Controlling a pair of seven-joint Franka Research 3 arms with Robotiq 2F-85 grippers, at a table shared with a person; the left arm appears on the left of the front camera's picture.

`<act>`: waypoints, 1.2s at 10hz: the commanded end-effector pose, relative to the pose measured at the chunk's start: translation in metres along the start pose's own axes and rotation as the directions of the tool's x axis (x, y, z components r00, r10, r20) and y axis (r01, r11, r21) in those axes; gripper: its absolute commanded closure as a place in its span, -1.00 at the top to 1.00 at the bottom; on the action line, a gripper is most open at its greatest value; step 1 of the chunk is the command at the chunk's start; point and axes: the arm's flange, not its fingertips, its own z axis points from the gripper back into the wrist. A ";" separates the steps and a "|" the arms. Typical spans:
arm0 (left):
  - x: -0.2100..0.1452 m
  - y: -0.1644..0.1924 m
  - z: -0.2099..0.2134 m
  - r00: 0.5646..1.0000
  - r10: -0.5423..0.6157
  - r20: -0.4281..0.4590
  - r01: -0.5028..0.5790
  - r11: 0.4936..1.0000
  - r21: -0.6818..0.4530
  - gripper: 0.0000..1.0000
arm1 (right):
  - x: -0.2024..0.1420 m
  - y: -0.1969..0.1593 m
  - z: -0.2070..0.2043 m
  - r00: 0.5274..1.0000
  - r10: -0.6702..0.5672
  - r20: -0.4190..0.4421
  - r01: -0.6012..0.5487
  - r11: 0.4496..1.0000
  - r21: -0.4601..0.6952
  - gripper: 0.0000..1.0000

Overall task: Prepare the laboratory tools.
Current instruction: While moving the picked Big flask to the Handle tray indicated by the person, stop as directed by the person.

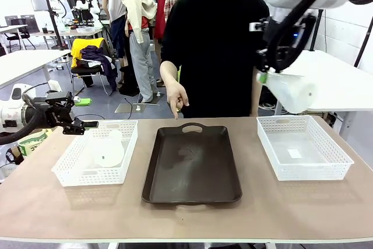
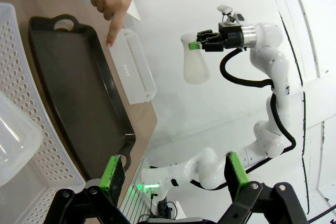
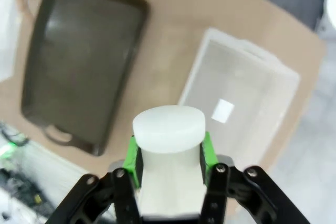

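right jaws: clamped on flask (image 3: 168, 132) neck, midair | left jaws: apart, second flask (image 1: 108, 151) in basket (image 1: 87, 181) beside

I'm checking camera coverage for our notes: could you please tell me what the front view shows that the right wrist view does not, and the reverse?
Front view adds: the second flask lying in the left basket, with the open left gripper by its edge.
Right wrist view adds: a close look at the right gripper, its green pads pressed on either side of the held flask's neck.
Both show the held flask, the dark tray and the right basket.
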 end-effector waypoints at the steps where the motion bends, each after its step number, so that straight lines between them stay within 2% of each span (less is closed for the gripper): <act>1: 0.000 -0.001 0.001 1.000 -0.003 0.006 0.003 1.000 0.004 1.00 | 0.025 0.029 -0.001 0.993 0.111 -0.029 -0.111 0.994 0.010 -1.00; 3: 0.000 -0.001 0.001 1.000 -0.003 0.006 0.003 1.000 0.004 1.00 | 0.040 0.078 -0.012 0.981 0.190 -0.045 -0.190 0.982 0.013 -1.00; 6: 0.000 -0.001 0.001 1.000 -0.003 0.006 0.003 1.000 0.004 1.00 | 0.044 0.130 -0.048 0.964 0.256 -0.070 -0.254 0.966 0.036 -1.00; 9: 0.000 -0.001 0.001 1.000 -0.003 0.006 0.003 1.000 0.004 1.00 | 0.039 0.154 -0.081 0.954 0.287 -0.091 -0.283 0.957 0.056 -1.00; 12: 0.000 -0.001 0.001 1.000 -0.003 0.006 0.003 1.000 0.004 1.00 | 0.038 0.154 -0.085 0.957 0.274 -0.095 -0.269 0.961 0.060 -1.00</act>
